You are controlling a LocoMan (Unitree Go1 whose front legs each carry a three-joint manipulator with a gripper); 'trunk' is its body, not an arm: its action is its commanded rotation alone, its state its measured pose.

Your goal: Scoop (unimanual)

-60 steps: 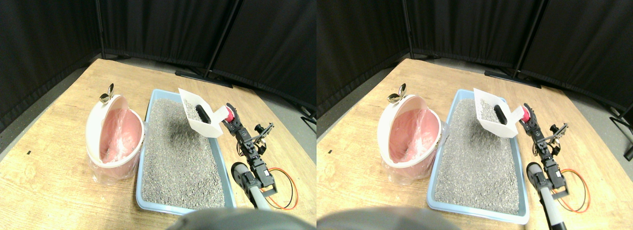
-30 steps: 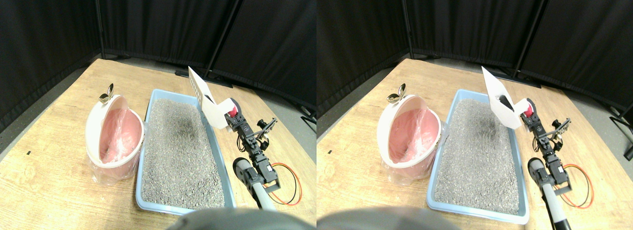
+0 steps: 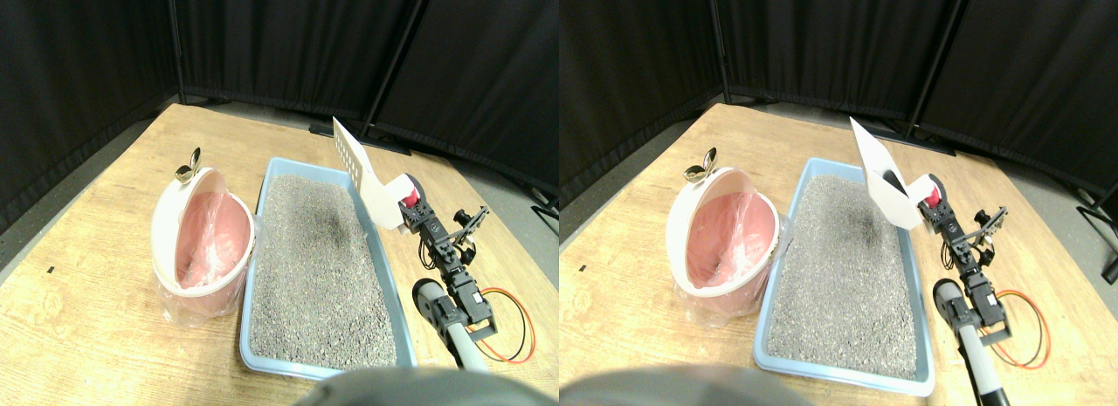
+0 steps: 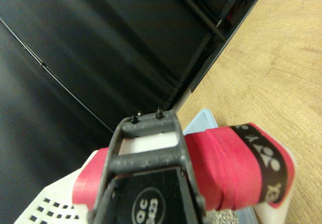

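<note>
The white slotted scoop (image 3: 360, 175) hangs in the air over the far right rim of the blue litter tray (image 3: 262, 192), tipped steeply with its blade pointing up. My right gripper (image 3: 410, 205) is shut on its red-wrapped handle (image 4: 236, 163), just outside the tray's right wall. In the wrist view the dark jaw frame lies across the red wrap, with the scoop's slotted white body (image 4: 45, 209) beyond it. Grey litter (image 3: 310, 258) fills the tray, darker near the far end. A pink bin (image 3: 205, 240) with a raised white lid stands left of the tray.
An orange cable loop (image 3: 507, 323) lies on the wooden board to the right of my arm. Black curtain panels with floor stands (image 3: 358, 135) close off the back. A small gold clip (image 3: 188, 166) sits on the bin's lid.
A second ago the scoop was lower and nearly level over the litter, holding litter. It has since risen and tipped upright; in the last half second it barely moved.
</note>
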